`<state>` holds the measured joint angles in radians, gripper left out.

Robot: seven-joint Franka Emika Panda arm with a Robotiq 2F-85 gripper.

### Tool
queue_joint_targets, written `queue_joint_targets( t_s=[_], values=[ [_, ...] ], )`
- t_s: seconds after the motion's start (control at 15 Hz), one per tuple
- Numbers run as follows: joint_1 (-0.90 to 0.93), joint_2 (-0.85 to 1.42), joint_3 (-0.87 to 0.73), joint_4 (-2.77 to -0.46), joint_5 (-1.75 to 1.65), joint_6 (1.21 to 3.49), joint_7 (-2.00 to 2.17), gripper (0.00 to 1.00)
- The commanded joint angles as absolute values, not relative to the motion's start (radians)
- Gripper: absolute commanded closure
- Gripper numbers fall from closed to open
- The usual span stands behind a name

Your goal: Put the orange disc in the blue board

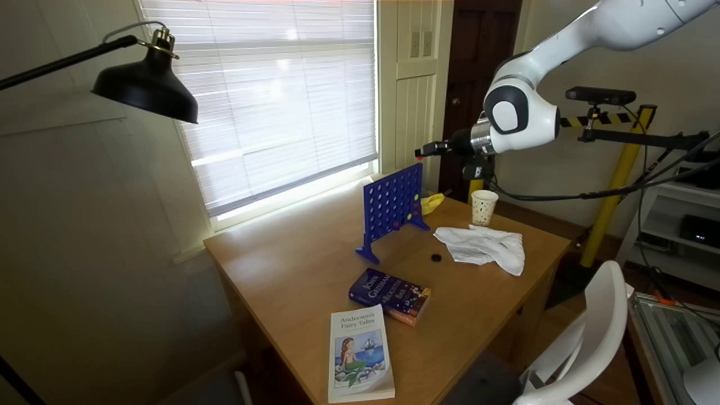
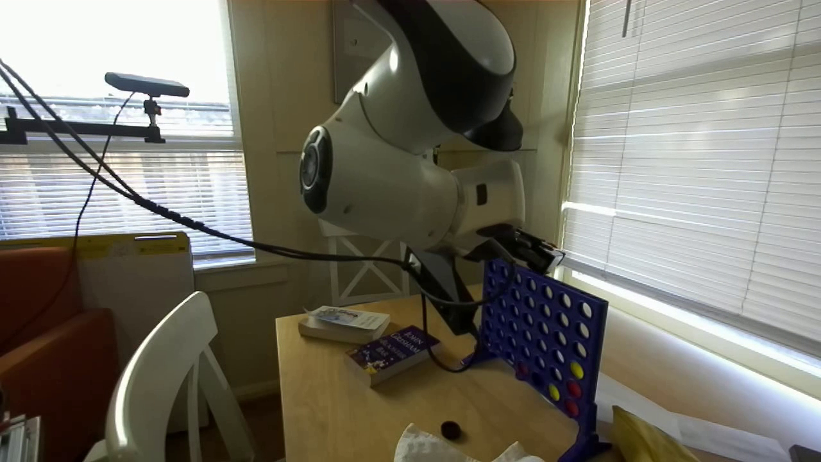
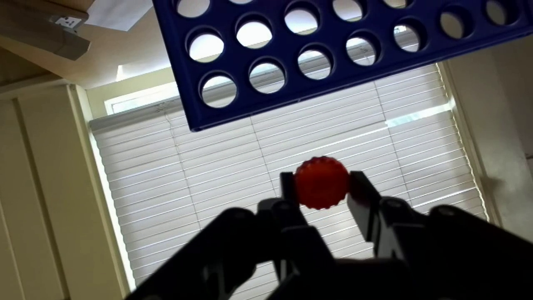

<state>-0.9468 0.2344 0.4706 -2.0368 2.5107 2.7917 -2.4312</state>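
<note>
Ridges ran all round the rim of the orange disc (image 3: 322, 182) in the wrist view. Its face, deep red-orange and a little soft in focus, was turned flat toward the camera, as wide one way as the other. The gripper (image 3: 322, 184) pinched it by opposite edges between two dark fingertips (image 3: 287, 183). Within the frame the disc sat clear of the blue board (image 3: 333, 37), whose top edge slanted upward to the right; the frame's border cut off the rest.

In an exterior view the disc (image 1: 419, 158) was a bright speck at the fingertips, just above the board's right-hand top corner. Whether the two touched could not be told. The board (image 1: 394, 197) stood upright on its feet on a wooden table (image 1: 281, 264), its long axis running from lower left to upper right, a few yellow and red pieces (image 1: 416, 197) set in its holes.

In an exterior view the board (image 2: 552, 343) ran back from the lower right toward the upper left. The gripper (image 2: 553, 255) overlapped its top edge, and the disc was too small to make out. A looping black cable (image 2: 333, 258) crossed the board's far end, and the board's near foot was partly cut off below.
</note>
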Motion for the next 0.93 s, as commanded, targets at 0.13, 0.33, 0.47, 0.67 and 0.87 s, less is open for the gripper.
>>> queue_joint_targets(
  t_s=[0.13, 0.33, 0.47, 0.67, 0.87],
  values=[
    [-0.869, 0.267, 0.392, -2.008, 2.511, 2.758, -2.433, 0.89],
    [-0.83, 0.277, 0.345, -1.994, 2.511, 2.747, -2.431, 0.89],
    [-0.802, 0.284, 0.314, -1.987, 2.511, 2.744, -2.427, 0.89],
    [-0.759, 0.286, 0.277, -1.984, 2.511, 2.765, -2.424, 0.89],
    [-0.719, 0.281, 0.248, -1.994, 2.511, 2.768, -2.427, 0.89]
  ],
)
